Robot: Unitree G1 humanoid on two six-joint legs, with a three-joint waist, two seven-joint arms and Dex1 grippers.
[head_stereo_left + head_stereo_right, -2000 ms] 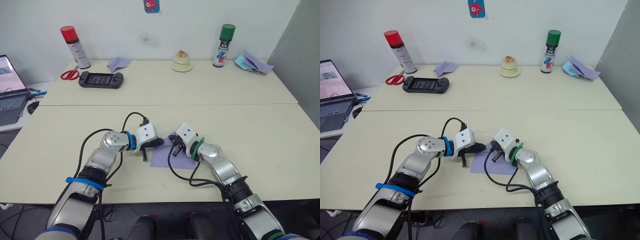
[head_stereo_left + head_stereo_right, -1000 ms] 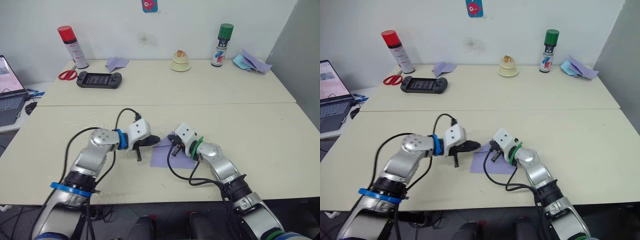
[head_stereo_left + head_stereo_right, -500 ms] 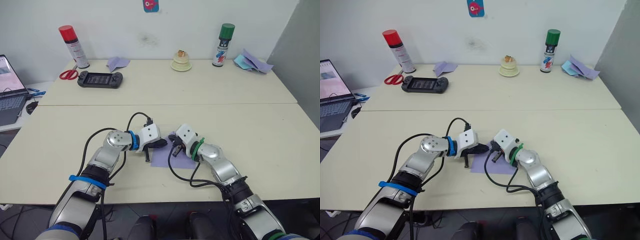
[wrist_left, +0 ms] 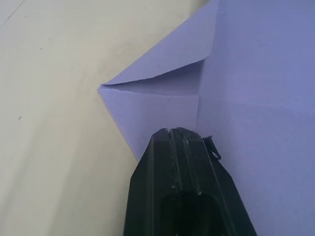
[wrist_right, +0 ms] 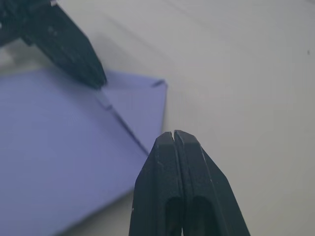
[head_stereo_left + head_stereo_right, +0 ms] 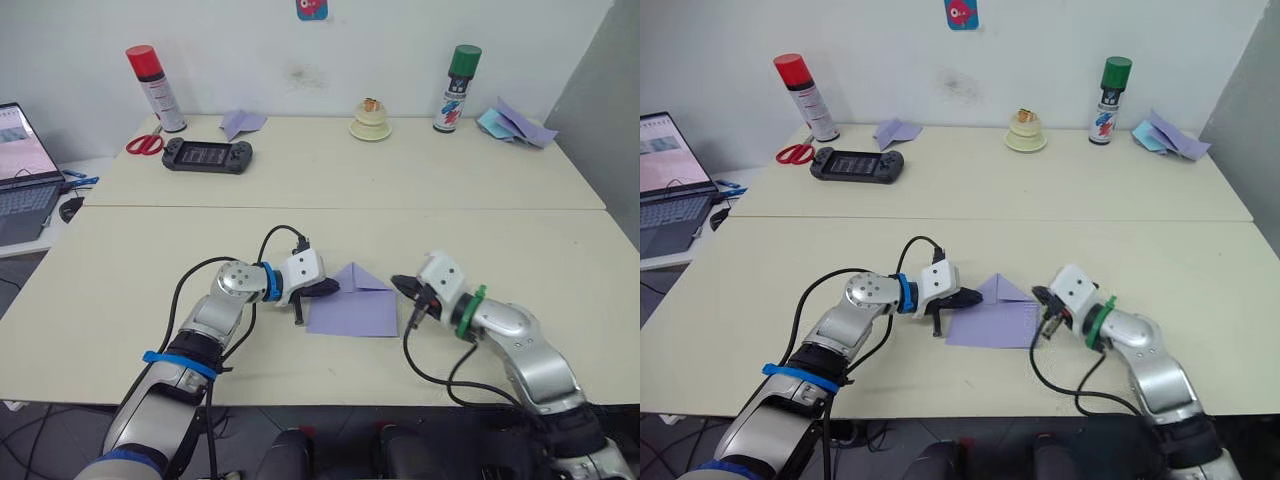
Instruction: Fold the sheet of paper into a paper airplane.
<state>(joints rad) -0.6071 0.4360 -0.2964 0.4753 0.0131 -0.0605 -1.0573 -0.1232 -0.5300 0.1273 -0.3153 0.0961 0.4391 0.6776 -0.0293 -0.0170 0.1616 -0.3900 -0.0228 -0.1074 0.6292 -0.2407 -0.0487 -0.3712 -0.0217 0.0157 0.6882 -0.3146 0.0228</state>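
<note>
The lavender sheet of paper (image 6: 352, 308) lies flat on the near table with both far corners folded in, forming a point away from me. My left gripper (image 6: 332, 288) is shut, and its tip rests on the sheet's left folded flap (image 4: 162, 105) near the centre line. Just off the sheet's right edge, my right gripper (image 6: 398, 286) is shut with nothing in it, over bare table. The right wrist view shows its joined fingertips (image 5: 173, 140) beside the sheet's pointed end, with the left gripper's fingers (image 5: 74, 49) on the paper beyond.
On the far table stand a black game console (image 6: 206, 155), red scissors (image 6: 143, 144), a red-capped spray can (image 6: 153, 88), a small lavender dart (image 6: 240, 122), a cream dish (image 6: 368, 122), a green-capped can (image 6: 459, 88) and loose papers (image 6: 515, 122). A laptop (image 6: 25, 170) sits at the left.
My right gripper has pulled back to the right, off the sheet, uncovering the folded right corner. The left gripper stays at the left flap. The camera has shifted slightly.
</note>
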